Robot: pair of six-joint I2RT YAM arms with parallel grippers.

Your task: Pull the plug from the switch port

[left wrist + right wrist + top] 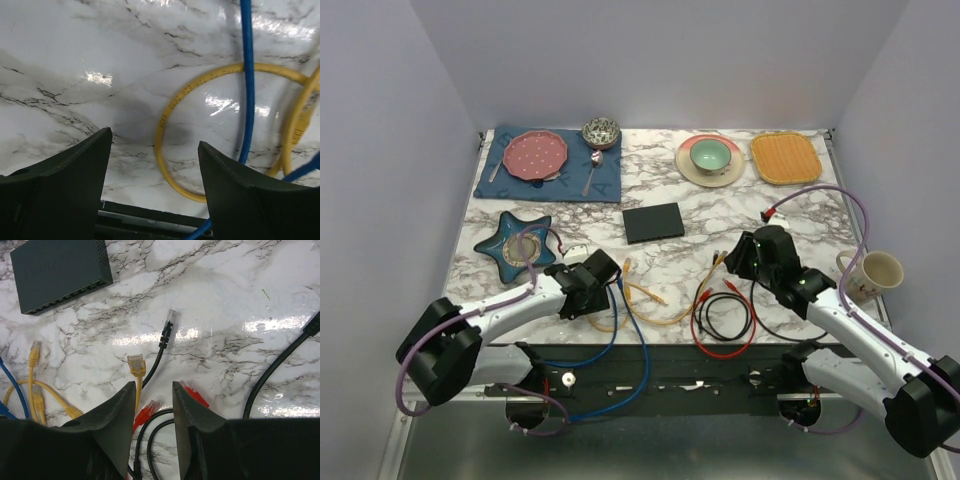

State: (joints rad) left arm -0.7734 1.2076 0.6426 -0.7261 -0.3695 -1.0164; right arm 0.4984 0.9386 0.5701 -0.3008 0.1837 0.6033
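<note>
Ports (65, 299) on the flat matte-black box switch (55, 267) look empty — job seems done. Left end effector (155, 139) is wide, right end effector (153, 386) narrow — both hold nothing.

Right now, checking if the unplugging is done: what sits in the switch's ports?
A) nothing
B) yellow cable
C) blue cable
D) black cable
A: the switch has every visible port bare; the yellow plug and black plug lie loose on the marble table.
</note>
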